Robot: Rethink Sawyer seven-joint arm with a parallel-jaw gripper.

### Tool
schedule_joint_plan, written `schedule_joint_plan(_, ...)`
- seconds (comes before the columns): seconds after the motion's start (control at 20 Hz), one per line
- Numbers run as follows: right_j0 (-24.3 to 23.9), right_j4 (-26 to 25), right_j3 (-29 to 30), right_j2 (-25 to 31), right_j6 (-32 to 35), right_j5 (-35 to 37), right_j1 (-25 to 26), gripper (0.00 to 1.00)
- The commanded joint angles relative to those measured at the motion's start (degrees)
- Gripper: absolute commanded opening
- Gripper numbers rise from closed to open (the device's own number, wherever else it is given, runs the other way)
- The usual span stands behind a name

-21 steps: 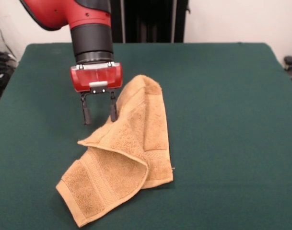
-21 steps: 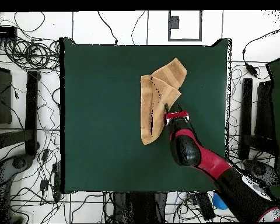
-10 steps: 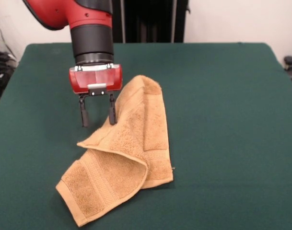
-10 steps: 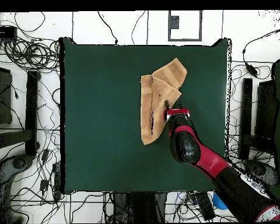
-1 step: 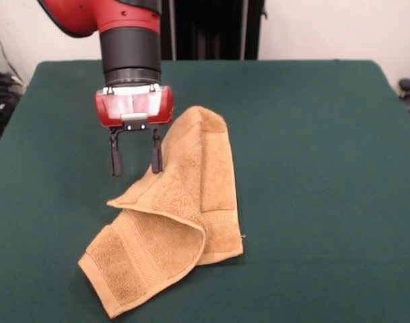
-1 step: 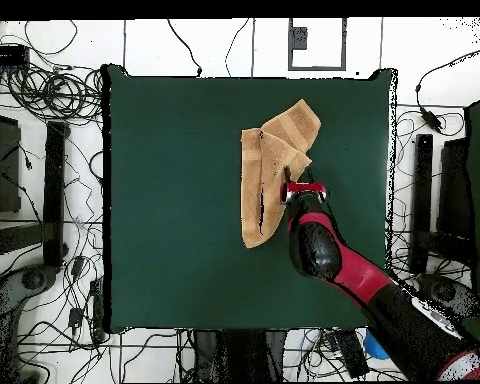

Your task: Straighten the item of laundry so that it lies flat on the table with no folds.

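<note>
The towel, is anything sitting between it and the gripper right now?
Nothing visible. The open gripper hangs right at the towel edge, one finger above the cloth, the other over bare table. No other object lies on the green surface.

Orange-tan towel [image 5: 181, 222] (woven band stripes) on dark green table [image 5: 312, 168]; red-and-black arm [image 5: 127, 40].

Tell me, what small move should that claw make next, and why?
Probably lower and close on the towel's edge. The gripper hangs open at the folded towel, one finger at its side edge, the other over bare table. The towel lies doubled over, so a layer needs pulling out.
</note>
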Motion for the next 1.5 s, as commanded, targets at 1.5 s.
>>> schedule_joint_plan(1.5,6.8,1.8,1.8,-3.7,16.8,15.8,-9.5,1.0)
